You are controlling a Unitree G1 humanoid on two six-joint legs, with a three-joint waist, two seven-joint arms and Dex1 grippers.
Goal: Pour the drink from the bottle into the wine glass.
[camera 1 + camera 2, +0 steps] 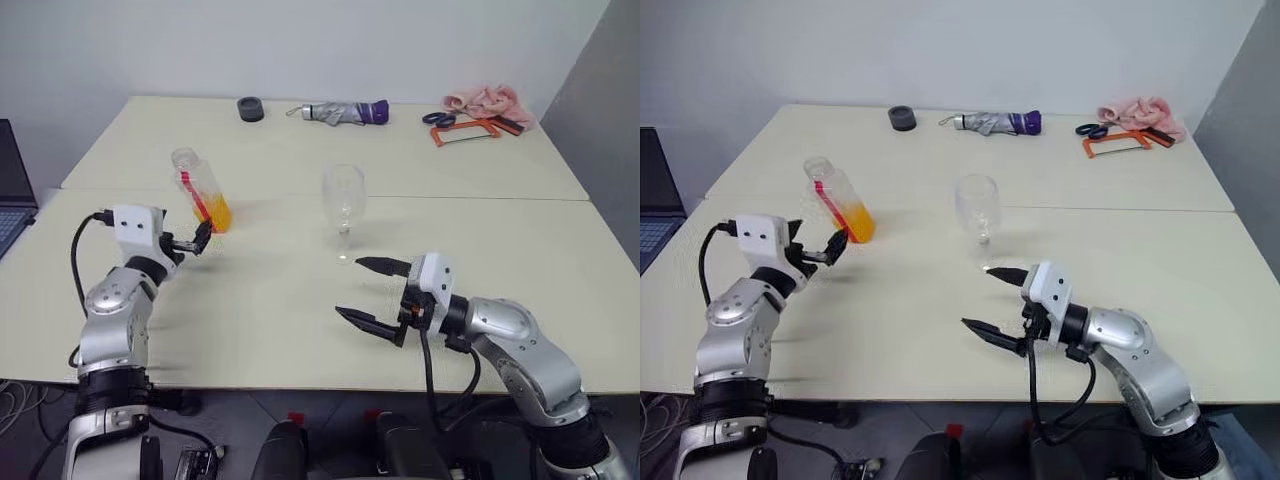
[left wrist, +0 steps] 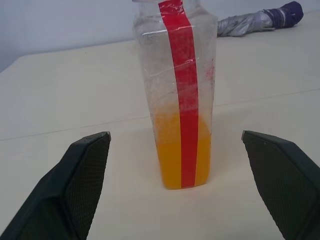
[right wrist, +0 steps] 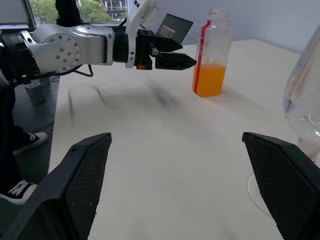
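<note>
The bottle [image 1: 200, 190] stands on the cream table [image 1: 300, 310], toward the robot's left, uncapped, with the orange drink [image 1: 217, 214] filling only its lower part and a red strip running up its side. The left gripper [image 1: 197, 241] sits just short of it, fingers spread wide; in the left wrist view the bottle [image 2: 179, 95] stands dead centre between the two black fingers [image 2: 82, 175] but beyond their tips, not touched. Over to the right, the wine glass [image 1: 343, 205] stands upright near the table's middle, empty by the look of it. The right gripper [image 1: 368, 292] hovers in front of it, nearer the robot, jaws wide apart and holding nothing, the glass standing a little beyond its fingertips. At the far edge lie a folded umbrella [image 1: 345, 112], a dark round object [image 1: 251, 108], scissors [image 1: 438, 118], an orange-framed saw [image 1: 465, 130] and a pink cloth [image 1: 487, 100].
</note>
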